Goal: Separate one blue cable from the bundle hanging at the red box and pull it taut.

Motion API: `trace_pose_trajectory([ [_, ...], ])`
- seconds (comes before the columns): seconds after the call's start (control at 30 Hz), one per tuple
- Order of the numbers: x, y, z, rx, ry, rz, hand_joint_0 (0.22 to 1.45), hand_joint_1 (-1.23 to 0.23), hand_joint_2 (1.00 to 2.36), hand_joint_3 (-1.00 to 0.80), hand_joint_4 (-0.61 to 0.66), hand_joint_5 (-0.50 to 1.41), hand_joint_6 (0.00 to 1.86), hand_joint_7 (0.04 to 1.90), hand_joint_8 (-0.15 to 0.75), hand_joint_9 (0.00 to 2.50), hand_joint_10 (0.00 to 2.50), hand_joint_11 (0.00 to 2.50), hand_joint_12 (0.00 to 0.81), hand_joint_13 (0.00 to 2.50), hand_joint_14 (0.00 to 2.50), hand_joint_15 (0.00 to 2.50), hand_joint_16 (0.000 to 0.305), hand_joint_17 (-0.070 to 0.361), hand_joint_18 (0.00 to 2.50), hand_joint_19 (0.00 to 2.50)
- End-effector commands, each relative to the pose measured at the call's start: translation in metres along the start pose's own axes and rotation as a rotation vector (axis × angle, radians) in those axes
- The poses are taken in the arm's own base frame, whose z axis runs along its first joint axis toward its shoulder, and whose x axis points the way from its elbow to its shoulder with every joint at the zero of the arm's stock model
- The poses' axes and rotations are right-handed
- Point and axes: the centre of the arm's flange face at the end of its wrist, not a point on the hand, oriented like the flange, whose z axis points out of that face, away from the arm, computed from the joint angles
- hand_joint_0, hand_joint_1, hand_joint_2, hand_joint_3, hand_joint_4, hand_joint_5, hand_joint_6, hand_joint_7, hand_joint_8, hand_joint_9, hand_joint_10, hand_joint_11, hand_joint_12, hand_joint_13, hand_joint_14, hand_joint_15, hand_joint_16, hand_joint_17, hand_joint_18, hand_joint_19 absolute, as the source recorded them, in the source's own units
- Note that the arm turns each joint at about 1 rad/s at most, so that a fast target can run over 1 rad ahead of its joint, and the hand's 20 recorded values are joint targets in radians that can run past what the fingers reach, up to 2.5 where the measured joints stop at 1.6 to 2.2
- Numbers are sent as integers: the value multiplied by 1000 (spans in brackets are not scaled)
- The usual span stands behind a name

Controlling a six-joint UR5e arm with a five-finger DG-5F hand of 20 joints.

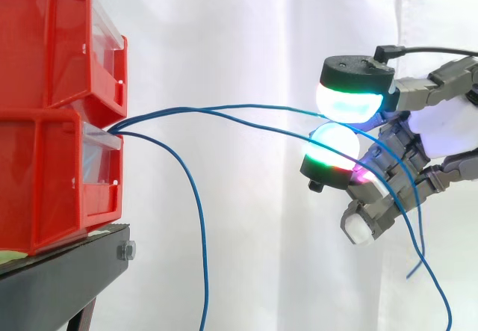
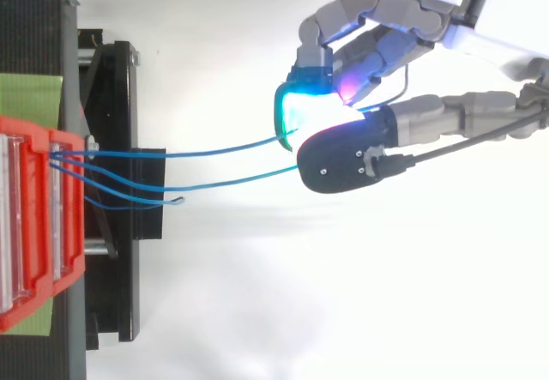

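Several thin blue cables come out between the two stacked red bins (image 1: 52,122) at the left. Two of them (image 1: 254,107) run nearly level to the right, slightly bowed, to my hand (image 1: 418,92). The glowing cyan and green fingertip pads (image 1: 347,101) are curled together and pinch one of these cables, whose loose tails (image 1: 418,249) hang down in front of the fingers. From above, the same two cables (image 2: 223,149) meet the hand (image 2: 412,123) under its dark thumb tip. A third blue cable (image 1: 197,204) droops freely from the bins, apart from the hand.
The red bins (image 2: 34,217) sit on a black stand (image 1: 67,271) with a bolt at its corner. A white curtain is behind everything. The free end of the third cable (image 2: 177,200) lies over the stand's edge in the top view.
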Motion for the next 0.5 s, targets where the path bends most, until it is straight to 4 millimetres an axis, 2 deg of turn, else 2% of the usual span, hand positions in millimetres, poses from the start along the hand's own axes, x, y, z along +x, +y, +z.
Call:
trace_pose_trajectory([
  [0.0, 0, -1, 0, 1, 0, -1, 575, -507, 1000, -500, 112, -205, 874, 1128, 290, 961, 27, 1148, 388, 605, 20, 532, 54, 122, 449, 489],
  [0.47, 0, -1, 0, 1, -2, -1, 561, -496, 1000, -500, 118, -206, 870, 1117, 293, 965, 26, 1147, 393, 606, 20, 540, 55, 125, 441, 497],
])
